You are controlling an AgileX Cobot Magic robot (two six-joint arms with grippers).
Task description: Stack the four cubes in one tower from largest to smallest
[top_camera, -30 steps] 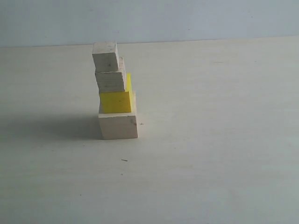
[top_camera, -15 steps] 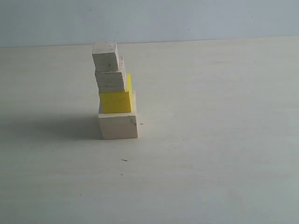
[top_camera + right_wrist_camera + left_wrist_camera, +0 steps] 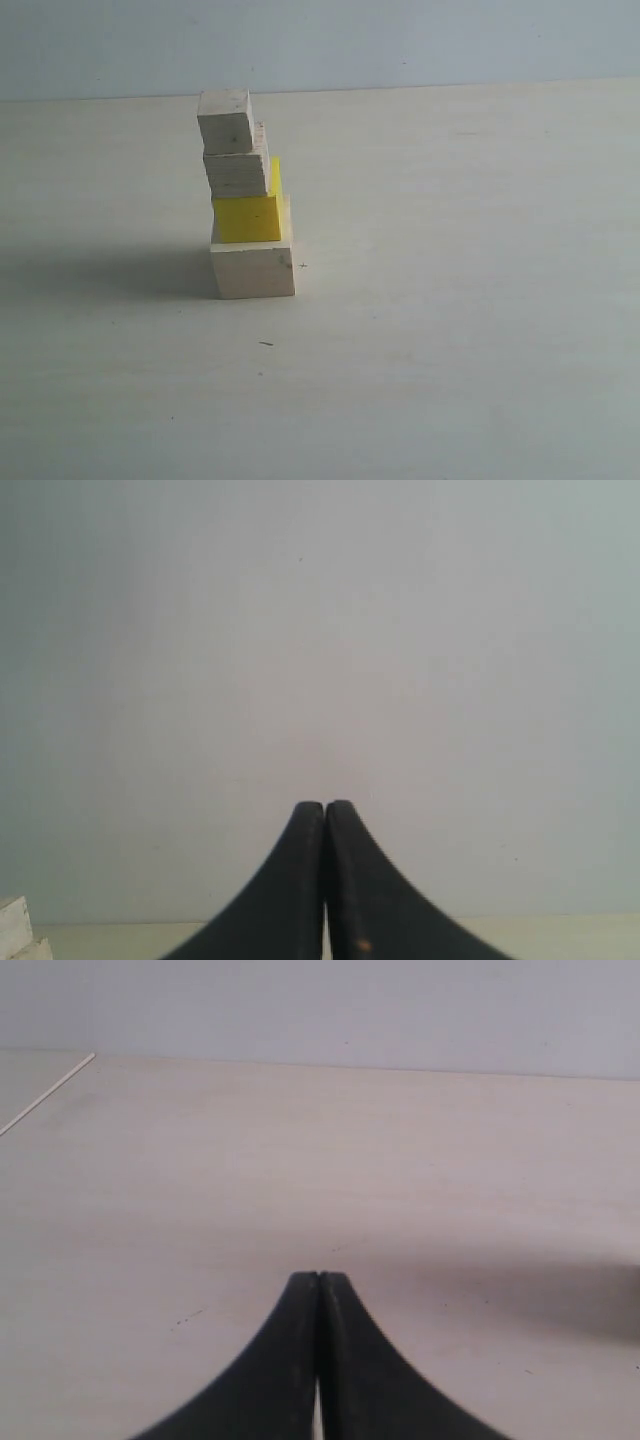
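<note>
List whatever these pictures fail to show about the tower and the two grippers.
1. Exterior view: the tower's far faces are hidden behind its near ones; both arms lie outside the frame.
2. Right wrist view: only a pale wooden corner shows, cut off by the picture's edge; which cube it is cannot be told. The right gripper is shut.
3. Left wrist view: only a shaded sliver of the bottom cube appears, at the right edge; the shut left gripper shows only its tips.
</note>
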